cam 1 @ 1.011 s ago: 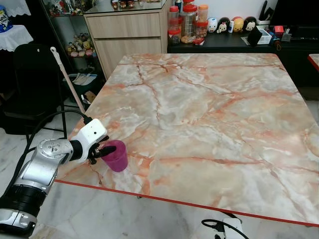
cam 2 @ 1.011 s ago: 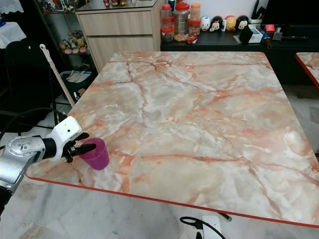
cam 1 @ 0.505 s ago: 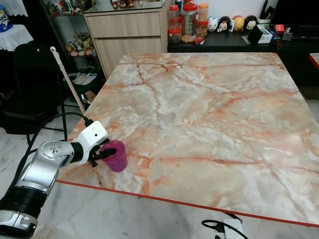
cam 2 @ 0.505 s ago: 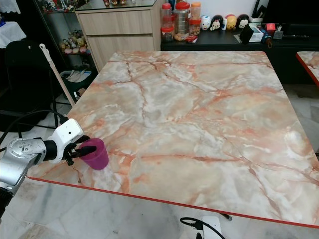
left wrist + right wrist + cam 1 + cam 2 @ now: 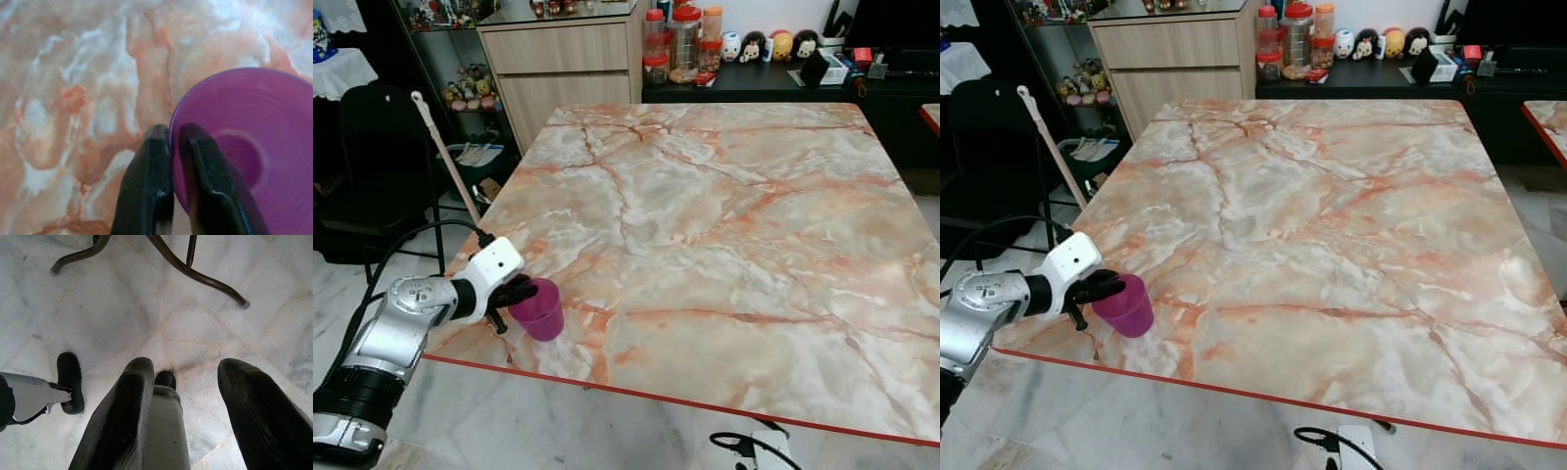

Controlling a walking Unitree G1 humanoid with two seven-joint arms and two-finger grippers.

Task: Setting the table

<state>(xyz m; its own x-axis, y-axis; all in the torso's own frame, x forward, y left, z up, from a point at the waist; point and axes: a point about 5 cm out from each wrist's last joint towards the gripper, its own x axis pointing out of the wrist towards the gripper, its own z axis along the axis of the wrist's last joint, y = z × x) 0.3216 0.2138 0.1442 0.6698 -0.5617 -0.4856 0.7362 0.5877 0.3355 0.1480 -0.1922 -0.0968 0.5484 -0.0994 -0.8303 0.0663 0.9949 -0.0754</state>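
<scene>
The left gripper (image 5: 170,134) pinches the rim of a purple plastic cup (image 5: 540,307): one black finger (image 5: 149,183) lies outside the wall, the other inside, clenched on it. The cup stands upright and empty near the front left corner of the square orange-veined marble table (image 5: 724,225). The right gripper (image 5: 188,377) hangs over pale floor tiles (image 5: 98,318), its fingers spread apart and released. Red-lidded clear jars (image 5: 683,44) stand on the dark sideboard beyond; their labels are unreadable.

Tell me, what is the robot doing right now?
Left hand pinching purple cup by its rim, near table corner. Right hand open, idle over floor. Nothing in the way.
</scene>
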